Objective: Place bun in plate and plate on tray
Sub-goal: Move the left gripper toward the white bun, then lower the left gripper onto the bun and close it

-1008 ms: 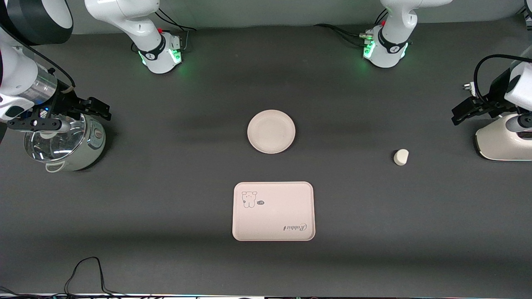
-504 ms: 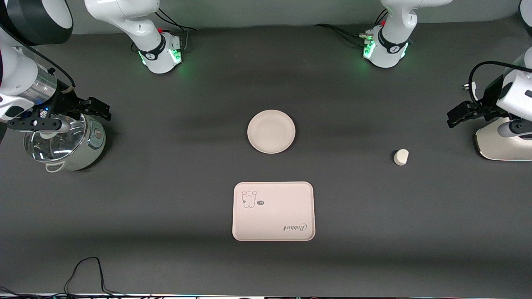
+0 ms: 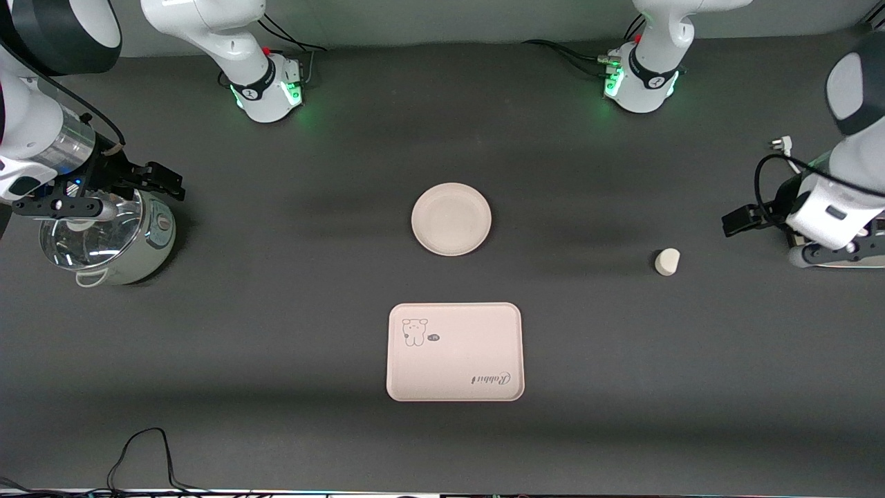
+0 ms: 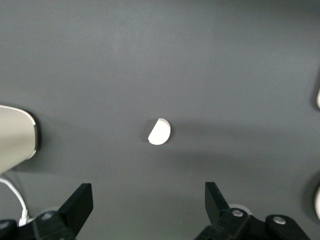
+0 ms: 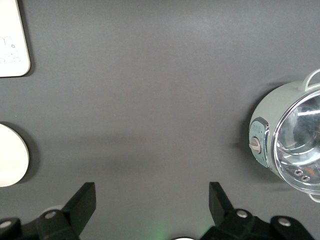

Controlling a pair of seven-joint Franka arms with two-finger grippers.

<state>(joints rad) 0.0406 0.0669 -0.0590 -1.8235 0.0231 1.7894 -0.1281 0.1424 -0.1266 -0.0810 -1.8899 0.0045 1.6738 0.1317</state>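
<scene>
The left gripper (image 4: 147, 210) — fingers spread — has been brought nearer the bun (image 3: 667, 261); a pickup is expected. The right gripper (image 5: 150, 210) waits, spread, over the cooker (image 3: 114, 242).

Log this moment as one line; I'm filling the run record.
left gripper: open, near bun | right gripper: open, waiting by pot | bun on table | plate empty | tray empty

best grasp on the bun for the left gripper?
Come from above with the open left gripper, one finger on the bun's flat cut face, the other on the curved back across from it. It lies alone on the table, toward the left arm's end, so both fingers probably have room. The rounded outline could slip; the flat face gives a steadier seat.
</scene>
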